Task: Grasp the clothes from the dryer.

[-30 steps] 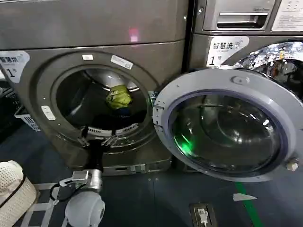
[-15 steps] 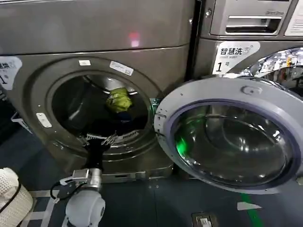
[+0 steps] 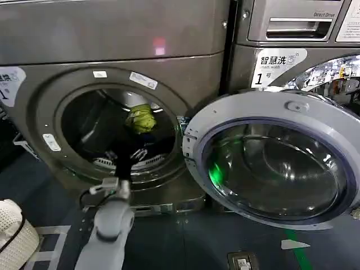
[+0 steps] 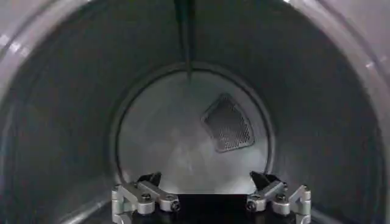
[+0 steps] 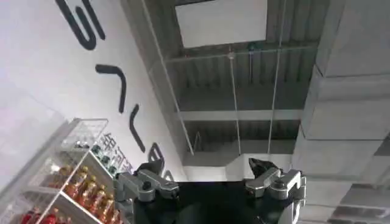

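Clothes (image 3: 141, 118) lie deep inside the dryer (image 3: 112, 67) — a yellow-green bundle resting on dark fabric, past the swung-open door (image 3: 275, 157). Left gripper (image 3: 127, 157) reaches through the porthole, fingers (image 4: 149, 182) spread and grasping nothing. Right gripper (image 5: 210, 176) points at a ceiling — fingers released too.

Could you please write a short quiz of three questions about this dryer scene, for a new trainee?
1. True or false: the dryer door stands open.
2. Which hand reaches into the drum? A) left hand B) right hand
3. Fill in: the yellow-green bundle of the clothes lies ____ the drum, beyond the left hand.

Key:
1. True; the door is swung out to the robot's right.
2. A; its fingers are spread, holding nothing. The right hand points toward a ceiling.
3. inside
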Controlling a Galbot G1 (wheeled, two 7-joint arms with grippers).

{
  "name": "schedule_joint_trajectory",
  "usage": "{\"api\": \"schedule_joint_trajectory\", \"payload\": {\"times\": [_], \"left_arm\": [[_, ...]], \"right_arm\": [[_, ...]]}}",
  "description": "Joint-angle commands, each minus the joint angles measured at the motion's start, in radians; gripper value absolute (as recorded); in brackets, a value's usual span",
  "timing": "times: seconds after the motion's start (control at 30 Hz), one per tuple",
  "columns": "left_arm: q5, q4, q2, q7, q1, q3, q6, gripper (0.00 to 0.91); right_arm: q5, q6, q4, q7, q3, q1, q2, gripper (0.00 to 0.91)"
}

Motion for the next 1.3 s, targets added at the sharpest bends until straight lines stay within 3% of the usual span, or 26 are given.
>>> {"api": "schedule_joint_trajectory", "payload": {"times": [0.03, 0.4, 0.53, 0.63, 0.77, 0.87, 0.93, 1.07, 1.3], "left_arm": [[0.032, 0.383, -0.034, 0.044, -0.258, -0.011, -0.055, 0.907], [0.08, 0.738, -0.021, 0.185, -0.498, 0.001, -0.088, 0.907], [0.148, 0.809, 0.015, 0.283, -0.52, 0.097, -0.045, 0.907], [0.191, 0.838, 0.073, 0.507, -0.549, 0.202, -0.05, 0.907], [0.323, 0.94, 0.118, 0.729, -0.623, 0.288, -0.114, 0.907], [0.399, 1.002, 0.147, 0.883, -0.694, 0.375, -0.228, 0.907], [0.416, 1.041, 0.15, 0.913, -0.732, 0.415, -0.239, 0.907], [0.598, 1.08, 0.154, 0.987, -0.778, 0.485, -0.225, 0.907], [0.849, 1.113, 0.131, 1.015, -0.834, 0.514, -0.087, 0.907]], "right_arm": [[0.013, 0.008, 0.002, -0.012, 0.006, -0.002, -0.002, 0.907], [0.02, 0.017, 0.013, -0.028, -0.022, 0.025, 0.0, 0.907], [0.022, 0.016, 0.018, -0.033, -0.032, 0.037, 0.0, 0.907], [0.022, 0.02, 0.008, -0.04, -0.029, 0.033, -0.002, 0.907], [0.022, 0.023, 0.008, -0.045, -0.027, 0.032, 0.001, 0.907], [0.02, 0.024, 0.016, -0.047, -0.03, 0.035, 0.004, 0.907], [0.021, 0.024, 0.02, -0.049, -0.028, 0.035, 0.005, 0.907], [0.022, 0.028, 0.018, -0.053, -0.017, 0.026, 0.011, 0.907], [0.02, 0.031, 0.024, -0.058, -0.017, 0.028, 0.018, 0.907]]}}
